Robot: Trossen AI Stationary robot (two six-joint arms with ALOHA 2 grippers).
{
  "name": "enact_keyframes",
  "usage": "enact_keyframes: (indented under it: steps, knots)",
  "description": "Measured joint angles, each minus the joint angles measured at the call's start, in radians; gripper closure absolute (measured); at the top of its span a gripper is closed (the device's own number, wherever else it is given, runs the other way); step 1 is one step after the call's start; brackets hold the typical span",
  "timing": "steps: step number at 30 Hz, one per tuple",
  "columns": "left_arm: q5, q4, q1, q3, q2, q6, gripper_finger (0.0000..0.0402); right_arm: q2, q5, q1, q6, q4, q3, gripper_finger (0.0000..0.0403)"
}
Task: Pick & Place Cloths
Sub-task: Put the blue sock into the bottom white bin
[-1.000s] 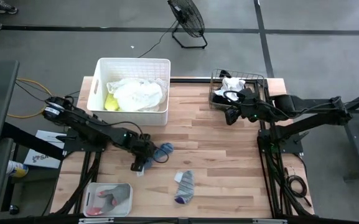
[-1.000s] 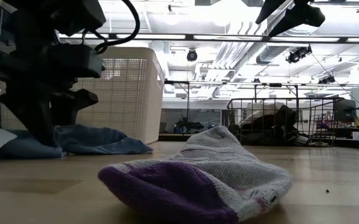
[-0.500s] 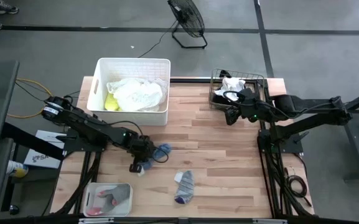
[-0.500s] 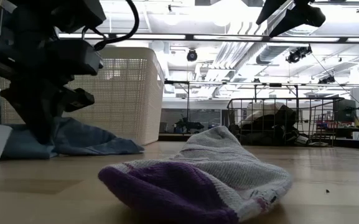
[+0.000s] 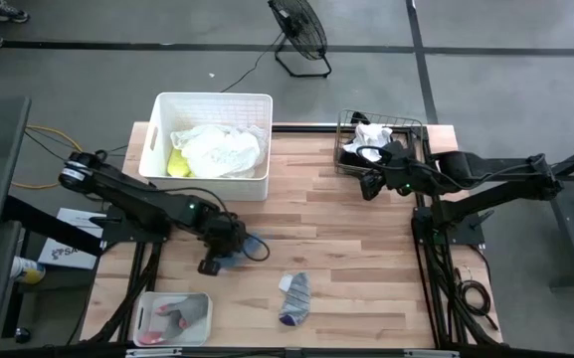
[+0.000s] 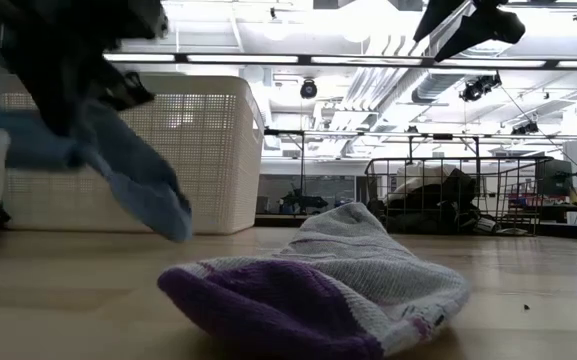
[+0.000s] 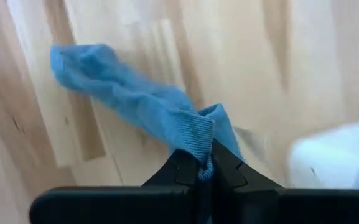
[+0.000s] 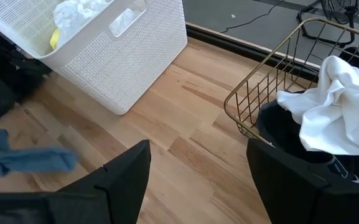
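Two cloths are not yet binned: the blue sock (image 7: pixel 148 109), clamped in the left end effector (image 5: pixel 225 250) just above the counter (image 5: pixel 366 259), and the grey-purple sock (image 5: pixel 294 296) lying nearby. Right end effector (image 5: pixel 368 184) waits, fingers apart, by the wire basket (image 5: pixel 346 134).

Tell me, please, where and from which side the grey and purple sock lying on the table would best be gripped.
Probably at the middle of the grey and purple sock, from straight above. It lies flat on the wooden table, its length running toward and away from the white bin, and nothing touches it. The low view shows its middle humped above the board, giving a fold to pinch across its narrow width.
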Motion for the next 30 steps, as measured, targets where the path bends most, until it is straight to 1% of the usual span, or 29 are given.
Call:
enact_keyframes:
  steps: [5, 7, 9, 11, 13, 19, 22, 25, 30]
  knots:
    - [0.014, -0.141, -0.034, 0.105, -0.022, 0.025, 0.0398, 0.0, 0.001, 0.0, 0.0, -0.004, 0.0, 0.0144]
    - [0.013, -0.161, -0.047, 0.146, -0.026, 0.035, 0.0398, 0.0, 0.0, 0.0, 0.0, -0.005, 0.0, 0.0144]
    - [0.013, -0.23, -0.069, 0.175, -0.034, 0.036, 0.0398, 0.0, 0.0, 0.0, 0.0, -0.005, 0.0, 0.0144]
    - [0.017, -0.245, -0.083, 0.214, -0.035, 0.036, 0.0398, 0.0, 0.0, 0.0, 0.0, -0.005, 0.0, 0.0144]
    - [0.024, -0.299, -0.109, 0.236, -0.038, 0.036, 0.0398, 0.0, 0.0, 0.0, 0.0, -0.005, 0.0, 0.0144]
    - [0.127, -0.344, -0.18, 0.27, -0.04, 0.028, 0.0398, 0.0, 0.0, 0.0, -0.004, -0.005, 0.0, 0.0144]
    - [0.169, -0.339, -0.224, 0.275, -0.039, -0.013, 0.0398, 0.0, 0.0, 0.0, -0.008, -0.005, 0.0, 0.0144]
    - [0.189, -0.341, -0.266, 0.275, -0.039, -0.078, 0.0398, 0.0, 0.0, 0.0, -0.008, -0.005, 0.0, 0.0144]
    - [0.237, -0.338, -0.335, 0.275, -0.039, -0.26, 0.0398, 0.0, 0.0, 0.0, -0.037, -0.005, 0.0, 0.0144]
